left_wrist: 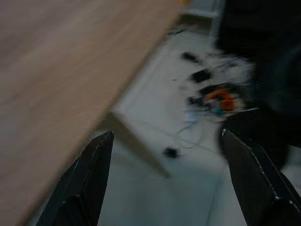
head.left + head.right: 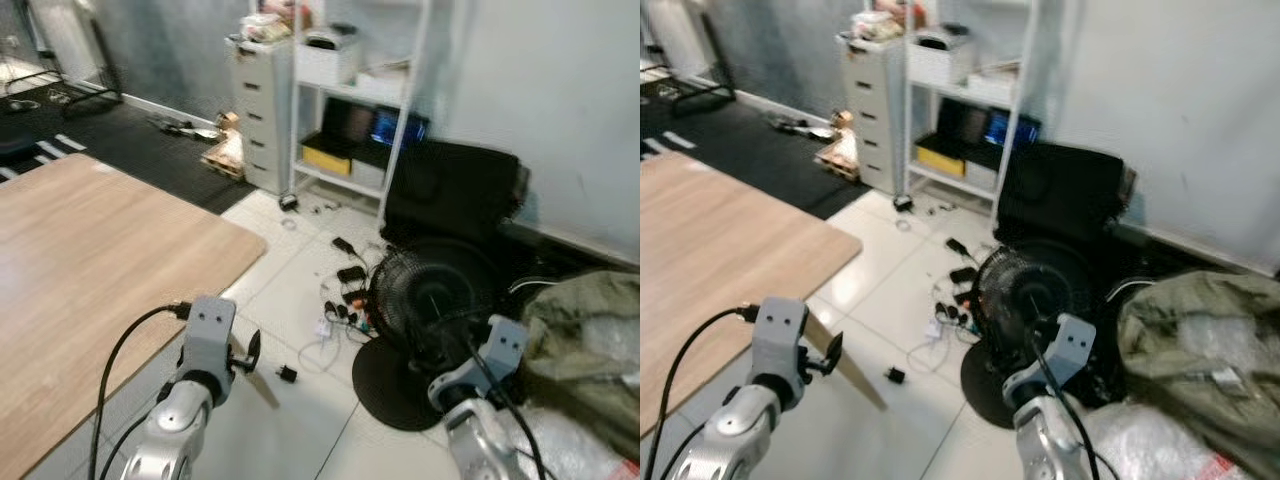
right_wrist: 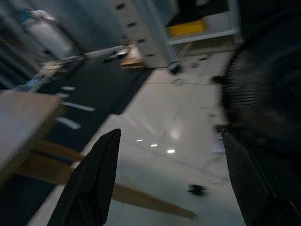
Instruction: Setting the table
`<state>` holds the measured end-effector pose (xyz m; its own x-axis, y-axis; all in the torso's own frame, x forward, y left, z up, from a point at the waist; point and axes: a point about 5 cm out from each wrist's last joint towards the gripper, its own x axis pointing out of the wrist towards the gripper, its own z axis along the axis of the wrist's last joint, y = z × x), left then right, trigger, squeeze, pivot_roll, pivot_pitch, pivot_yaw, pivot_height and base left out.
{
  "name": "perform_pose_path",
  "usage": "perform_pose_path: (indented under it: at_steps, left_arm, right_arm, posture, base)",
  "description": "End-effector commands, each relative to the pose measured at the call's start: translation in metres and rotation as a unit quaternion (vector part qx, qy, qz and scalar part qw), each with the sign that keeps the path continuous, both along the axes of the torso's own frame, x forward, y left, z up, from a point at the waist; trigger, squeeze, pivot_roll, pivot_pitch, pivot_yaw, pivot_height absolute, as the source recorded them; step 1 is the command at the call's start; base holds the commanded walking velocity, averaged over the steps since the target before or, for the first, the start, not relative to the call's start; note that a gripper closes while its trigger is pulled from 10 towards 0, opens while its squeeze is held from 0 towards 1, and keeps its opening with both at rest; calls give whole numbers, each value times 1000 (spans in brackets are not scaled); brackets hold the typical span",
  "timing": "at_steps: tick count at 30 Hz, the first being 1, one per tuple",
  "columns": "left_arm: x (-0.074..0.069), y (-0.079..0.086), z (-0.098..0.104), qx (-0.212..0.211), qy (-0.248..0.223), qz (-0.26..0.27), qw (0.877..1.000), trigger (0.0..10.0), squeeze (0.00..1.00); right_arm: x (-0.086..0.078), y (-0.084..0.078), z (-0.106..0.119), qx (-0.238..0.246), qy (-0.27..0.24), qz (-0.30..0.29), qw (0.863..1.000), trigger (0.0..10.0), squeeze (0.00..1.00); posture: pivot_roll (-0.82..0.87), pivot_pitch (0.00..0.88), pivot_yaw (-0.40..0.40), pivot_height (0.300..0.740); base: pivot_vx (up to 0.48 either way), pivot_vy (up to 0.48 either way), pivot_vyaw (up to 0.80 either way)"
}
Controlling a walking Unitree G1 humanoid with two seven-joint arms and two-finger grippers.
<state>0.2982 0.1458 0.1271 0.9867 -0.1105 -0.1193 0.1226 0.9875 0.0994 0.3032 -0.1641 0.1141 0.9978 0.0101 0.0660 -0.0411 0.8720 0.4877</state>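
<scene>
A bare light-wood table [image 2: 90,260] fills the left of the eye views, its corner near the middle and a slanted leg [image 2: 262,388] below it. No tableware can be seen. My left arm [image 2: 190,390] is held low beside the table's near edge. In the blurred left wrist view my left gripper [image 1: 167,133] is open and holds nothing, with the table edge [image 1: 70,70] and the floor beyond it. My right arm [image 2: 480,385] is low at the right, in front of a floor fan. My right gripper [image 3: 171,134] is open over white tiles, also holding nothing.
A black floor fan [image 2: 430,300] lies just right of centre, with cables and plugs [image 2: 345,300] scattered on the tiles beside it. Behind stand a black case [image 2: 450,185], a white shelf [image 2: 350,90] and a drawer cabinet [image 2: 260,110]. An olive bag [image 2: 585,340] sits at the right.
</scene>
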Motion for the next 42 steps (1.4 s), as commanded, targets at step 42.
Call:
perform_pose_path:
  at_steps: [42]
  left_arm:
    - [1, 6, -2, 32, -10, 18, 999, 10000, 0]
  right_arm:
    - [-5, 12, 13, 103, -45, 53, 992, 10000, 0]
  posture:
    - [81, 57, 58, 740]
  base:
    - [0, 0, 778]
